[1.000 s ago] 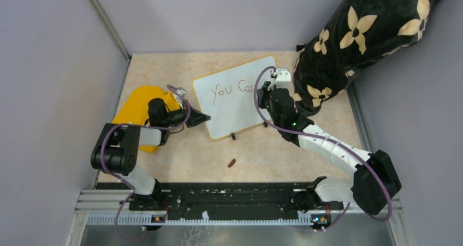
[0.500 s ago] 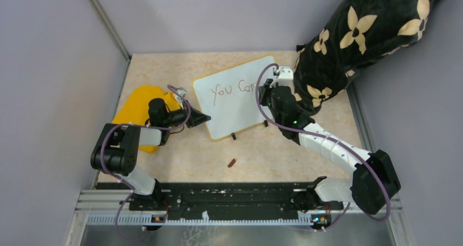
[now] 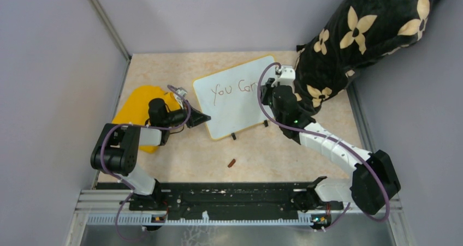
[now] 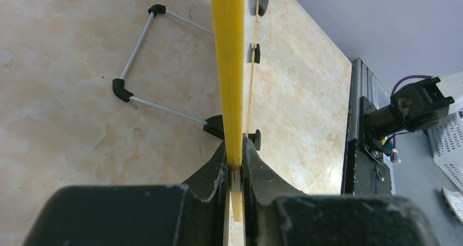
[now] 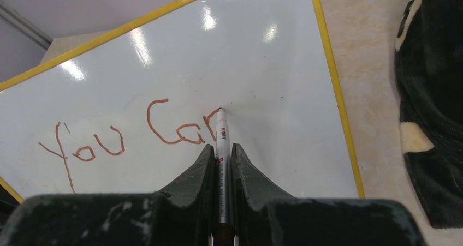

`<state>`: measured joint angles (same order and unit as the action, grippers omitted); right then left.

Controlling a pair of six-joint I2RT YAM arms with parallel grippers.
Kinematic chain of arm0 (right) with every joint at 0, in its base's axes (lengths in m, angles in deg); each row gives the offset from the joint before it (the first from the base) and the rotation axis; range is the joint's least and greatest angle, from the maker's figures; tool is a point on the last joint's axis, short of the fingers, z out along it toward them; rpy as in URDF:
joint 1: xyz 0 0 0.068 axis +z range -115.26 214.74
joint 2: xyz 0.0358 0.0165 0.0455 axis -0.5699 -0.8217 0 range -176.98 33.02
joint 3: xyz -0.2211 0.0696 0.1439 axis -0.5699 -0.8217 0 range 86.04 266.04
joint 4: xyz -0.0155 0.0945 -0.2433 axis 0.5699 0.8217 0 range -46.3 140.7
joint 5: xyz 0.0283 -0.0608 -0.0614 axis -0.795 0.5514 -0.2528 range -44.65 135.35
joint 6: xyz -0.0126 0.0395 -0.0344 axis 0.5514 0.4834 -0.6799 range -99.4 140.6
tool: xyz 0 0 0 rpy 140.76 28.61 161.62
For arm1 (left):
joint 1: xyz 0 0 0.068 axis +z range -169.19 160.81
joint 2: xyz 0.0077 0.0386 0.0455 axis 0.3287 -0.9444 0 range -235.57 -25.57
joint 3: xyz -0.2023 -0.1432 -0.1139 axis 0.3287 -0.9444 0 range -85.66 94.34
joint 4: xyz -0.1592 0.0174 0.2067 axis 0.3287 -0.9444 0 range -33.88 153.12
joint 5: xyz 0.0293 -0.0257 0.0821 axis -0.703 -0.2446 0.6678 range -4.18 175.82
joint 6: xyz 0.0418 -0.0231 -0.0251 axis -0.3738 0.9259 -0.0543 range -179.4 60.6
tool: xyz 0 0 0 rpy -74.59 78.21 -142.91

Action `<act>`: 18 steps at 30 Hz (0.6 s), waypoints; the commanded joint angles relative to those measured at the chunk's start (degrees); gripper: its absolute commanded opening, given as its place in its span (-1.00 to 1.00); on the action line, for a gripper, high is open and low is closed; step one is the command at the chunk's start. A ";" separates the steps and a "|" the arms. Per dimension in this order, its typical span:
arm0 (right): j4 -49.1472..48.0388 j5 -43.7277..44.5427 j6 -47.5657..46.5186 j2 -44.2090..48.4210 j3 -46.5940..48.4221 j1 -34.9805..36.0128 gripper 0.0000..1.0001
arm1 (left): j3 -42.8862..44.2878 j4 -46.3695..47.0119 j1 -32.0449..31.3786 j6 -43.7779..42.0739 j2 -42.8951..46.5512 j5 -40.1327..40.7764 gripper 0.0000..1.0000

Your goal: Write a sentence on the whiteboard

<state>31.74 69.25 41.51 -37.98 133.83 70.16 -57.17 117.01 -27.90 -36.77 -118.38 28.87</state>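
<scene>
Marker clamped, my right end effector has edged right, the sentence nearing "Can"; left end effector pinches the whiteboard.

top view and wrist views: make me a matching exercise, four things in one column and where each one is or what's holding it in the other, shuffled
Column 1
1. marker
2. whiteboard
3. yellow cloth
4. small reddish-brown piece

Column 2
A. lying loose on the table, on the near side of the board
B. rim pinched by the left gripper
C. held in the right gripper, tip on the board
D. on the table to the left of the board

Pairs: 1-C, 2-B, 3-D, 4-A
</scene>
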 commanded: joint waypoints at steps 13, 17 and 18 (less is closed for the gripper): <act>1.29 -0.20 1.22 2.96 -2.75 -1.01 -1.00 | 0.68 -4.05 -0.71 -4.08 -0.37 2.57 -1.00; 1.24 -0.01 1.31 3.36 -2.85 -0.97 -1.00 | 0.67 -4.20 -0.78 -4.16 -0.26 2.65 -1.00; 1.32 0.07 1.26 3.57 -2.65 -0.98 -1.00 | 0.69 -4.28 -0.83 -4.17 -0.26 2.68 -1.00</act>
<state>33.09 69.23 42.27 -36.23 131.10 69.92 -56.84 116.23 -27.94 -37.01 -118.30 28.83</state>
